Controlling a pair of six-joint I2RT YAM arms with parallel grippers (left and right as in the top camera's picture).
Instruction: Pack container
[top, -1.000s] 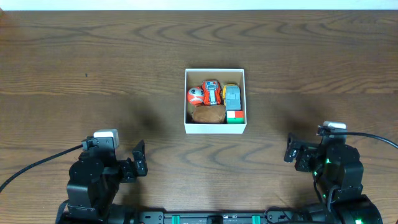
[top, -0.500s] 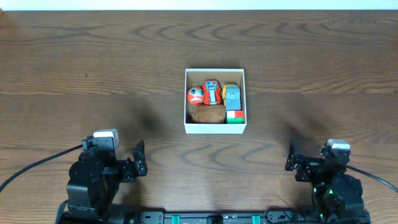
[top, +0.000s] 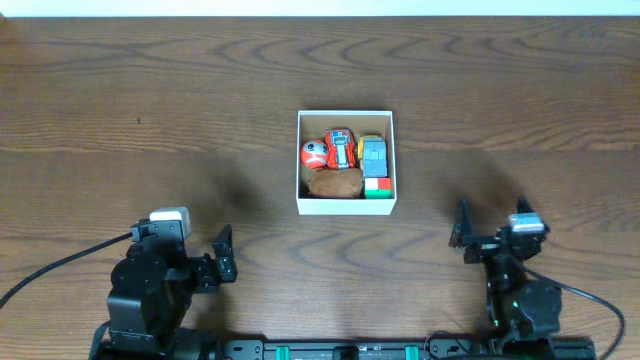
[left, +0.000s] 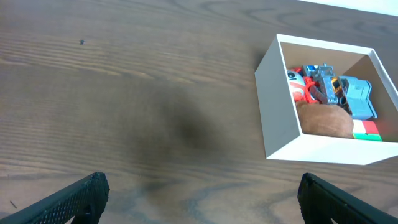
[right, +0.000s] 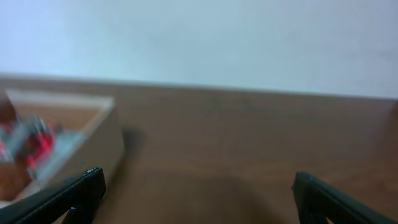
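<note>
Bench (top: 120, 100): dark wood grain. You will find no loose toy on it in any view.

Container (top: 345, 207): sits about mid-bench, flat and square to the front edge, well ahead of both arms and nearer the right one. In the left wrist view its white wall (left: 277, 99) stands upright with brown inside. In the right wrist view it is only a blur at the left edge.

Left hand (top: 224, 254): raised at the near edge, well apart from the box. Its fingers are spread wide and hold nothing, as the wrist view confirms (left: 205, 199).

Right hand (top: 465, 236): also near the front edge and off the box's right front corner. Fingers are wide and hold nothing (right: 199, 199). That view is smeared, so take no fine detail from it.

Contents, all inside the walls:
- brown soft lump (top: 334, 184) at front centre
- grey-blue car (top: 373, 153) along the right wall
- red toy (top: 340, 148) at the back, middle
- orange-and-white ball (top: 313, 152) at back left
- small red, green and white block (top: 377, 187) in the front right corner

Judgement: packing looks finished, and the step in hand is parking the arms. To do it well:
- Keep both hands back.
- Bring the right one away on a line that clears the box's front corner.
- Do not nudge the thin wall, since a light box like this would probably slide.
- Check that no toy rides above the rim before you call it done.
</note>
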